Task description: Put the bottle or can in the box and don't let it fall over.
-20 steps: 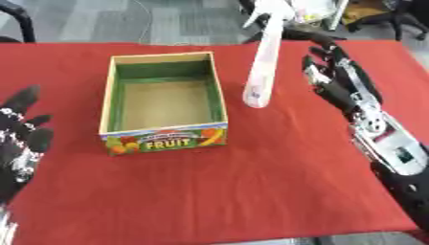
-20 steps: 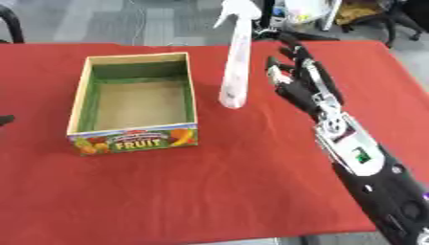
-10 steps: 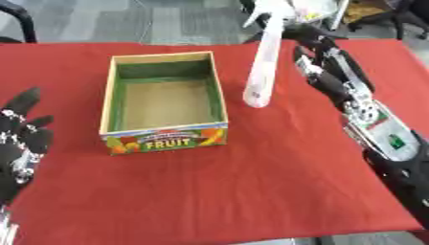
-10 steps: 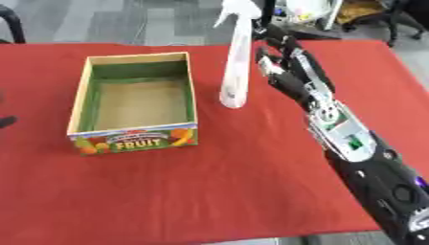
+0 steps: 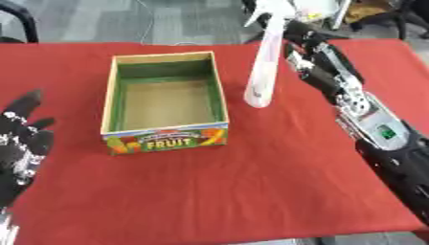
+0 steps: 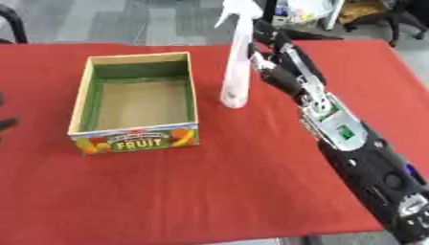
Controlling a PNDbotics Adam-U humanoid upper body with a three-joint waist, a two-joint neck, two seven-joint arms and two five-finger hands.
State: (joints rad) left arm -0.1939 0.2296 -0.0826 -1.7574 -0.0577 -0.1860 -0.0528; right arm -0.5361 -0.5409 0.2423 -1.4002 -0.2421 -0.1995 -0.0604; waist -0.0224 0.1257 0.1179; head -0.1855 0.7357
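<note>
So the box (image 5: 164,99) sits empty; our right hand (image 6: 281,67), fingers spread, nears the upright spray bottle (image 5: 266,57), ungrasped.

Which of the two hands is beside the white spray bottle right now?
The right hand, up against the tall white spray bottle right of the cardboard fruit box. The left hand rests open at the table's left edge.

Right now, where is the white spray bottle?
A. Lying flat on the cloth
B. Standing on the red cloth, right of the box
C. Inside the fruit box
B: the white spray bottle stands upright on the red cloth, outside the fruit box.
</note>
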